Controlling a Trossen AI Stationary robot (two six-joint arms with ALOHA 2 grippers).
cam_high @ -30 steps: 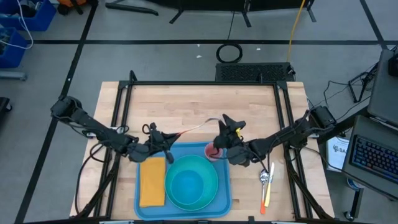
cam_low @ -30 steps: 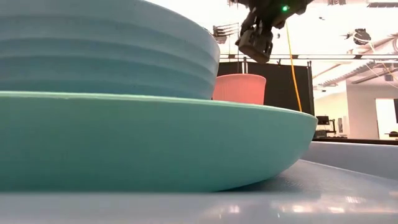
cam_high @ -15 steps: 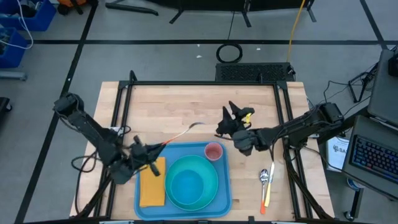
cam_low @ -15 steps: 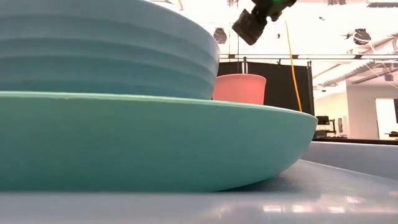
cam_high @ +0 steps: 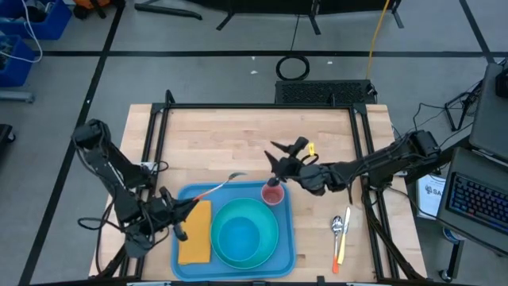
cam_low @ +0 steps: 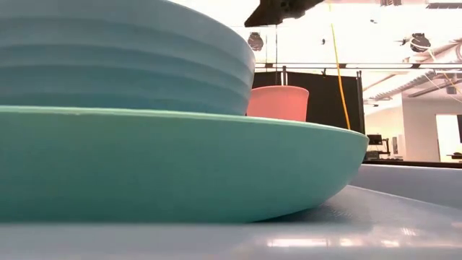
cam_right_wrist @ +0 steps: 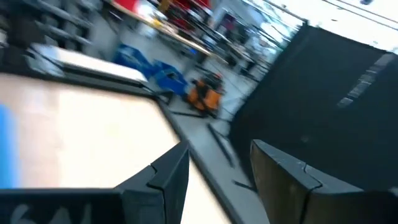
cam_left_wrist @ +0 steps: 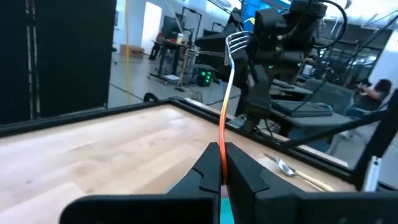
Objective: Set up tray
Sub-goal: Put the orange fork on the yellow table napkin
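Low view: teal plate (cam_low: 180,166) fills foreground, pink cup (cam_low: 278,102) behind it; the right wrist view shows neither. High view: blue tray (cam_high: 186,199) at the counter's (cam_high: 238,135) near edge. Left pincer (cam_left_wrist: 221,169) clamped shut on a fork (cam_left_wrist: 229,87). Right pincer (cam_right_wrist: 217,171) parted, empty, above the cup.

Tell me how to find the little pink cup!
Look at the big blue tray on the wooden table. On it, a teal bowl sits on a round teal plate. The pink cup stands at the tray's far right corner, the only small pink thing.
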